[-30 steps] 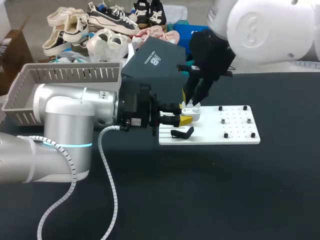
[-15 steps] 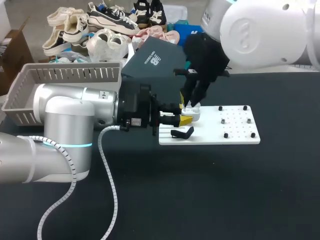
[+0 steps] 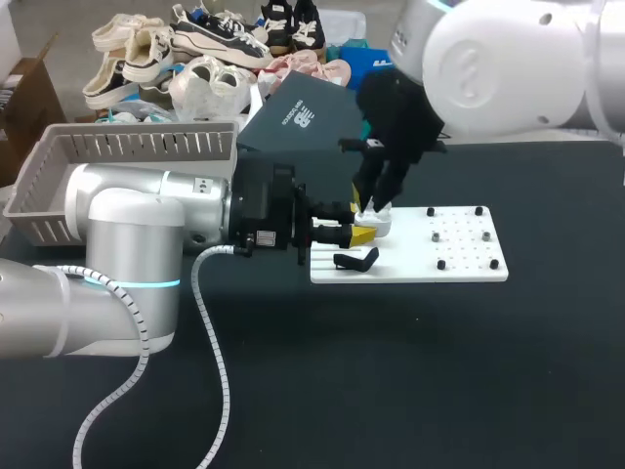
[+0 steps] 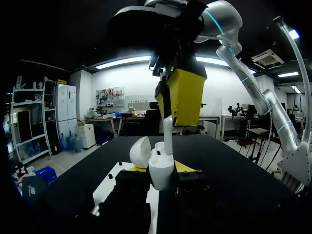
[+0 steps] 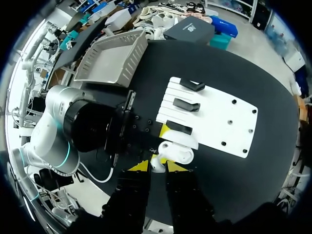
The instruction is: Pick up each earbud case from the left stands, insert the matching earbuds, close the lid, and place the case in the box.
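Note:
A white earbud case [image 4: 161,170] with its lid [image 4: 140,152] open is clamped between the fingers of my left gripper [image 4: 161,179], just above the left end of the white board [image 3: 459,264]. My right gripper [image 5: 157,166] hangs over the case from above, shut on a white earbud [image 4: 167,132] whose lower end reaches into the case. In the head view the case [image 3: 377,224] sits where the left gripper [image 3: 359,234] and right gripper [image 3: 372,205] meet. A black stand [image 3: 355,260] lies on the board beside them.
The white board [image 5: 219,119] carries three black stands [image 5: 187,105] on one side and small black pegs on the other. A grey slatted basket [image 3: 127,156] stands at the back left, a dark box [image 3: 298,115] behind the board.
My right arm has shifted slightly to the left over the case; its gripper stays on the earbud. The left arm has not moved.

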`<state>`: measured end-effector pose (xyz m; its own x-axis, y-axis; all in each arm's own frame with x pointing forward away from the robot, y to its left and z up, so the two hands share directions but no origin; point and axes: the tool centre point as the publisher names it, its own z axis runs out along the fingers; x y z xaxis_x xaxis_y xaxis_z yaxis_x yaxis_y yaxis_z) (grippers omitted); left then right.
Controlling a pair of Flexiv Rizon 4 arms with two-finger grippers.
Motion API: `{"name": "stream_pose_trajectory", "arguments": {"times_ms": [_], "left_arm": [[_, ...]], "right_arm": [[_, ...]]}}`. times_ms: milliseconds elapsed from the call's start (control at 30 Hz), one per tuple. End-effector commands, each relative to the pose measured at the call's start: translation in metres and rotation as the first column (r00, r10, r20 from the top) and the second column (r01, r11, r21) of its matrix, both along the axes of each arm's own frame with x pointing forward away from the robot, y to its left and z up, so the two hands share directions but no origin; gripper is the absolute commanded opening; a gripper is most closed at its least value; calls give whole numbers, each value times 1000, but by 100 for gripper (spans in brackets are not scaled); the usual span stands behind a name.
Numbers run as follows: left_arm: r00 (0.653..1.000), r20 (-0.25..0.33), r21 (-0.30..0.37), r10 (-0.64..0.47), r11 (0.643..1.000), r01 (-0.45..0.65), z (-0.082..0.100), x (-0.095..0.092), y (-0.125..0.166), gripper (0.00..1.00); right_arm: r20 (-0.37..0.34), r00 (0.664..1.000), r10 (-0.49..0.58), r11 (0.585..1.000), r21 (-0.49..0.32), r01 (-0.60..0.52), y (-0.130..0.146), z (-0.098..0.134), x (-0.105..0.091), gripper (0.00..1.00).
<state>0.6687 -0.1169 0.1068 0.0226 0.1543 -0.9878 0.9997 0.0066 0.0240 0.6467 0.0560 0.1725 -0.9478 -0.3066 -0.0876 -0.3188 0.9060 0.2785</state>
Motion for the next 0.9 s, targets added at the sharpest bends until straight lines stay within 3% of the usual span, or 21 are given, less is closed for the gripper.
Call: {"name": "stream_pose_trajectory", "arguments": {"times_ms": [33, 900], "left_arm": [[1000, 2, -1, 6, 1000, -6, 0, -2, 0, 0], [1000, 2, -1, 6, 1000, -6, 0, -2, 0, 0]], "right_arm": [[-8, 1000, 3, 1000, -5, -4, 2, 0, 4, 0], [-17, 1000, -21, 1000, -16, 21, 0, -7, 10, 0]]}}
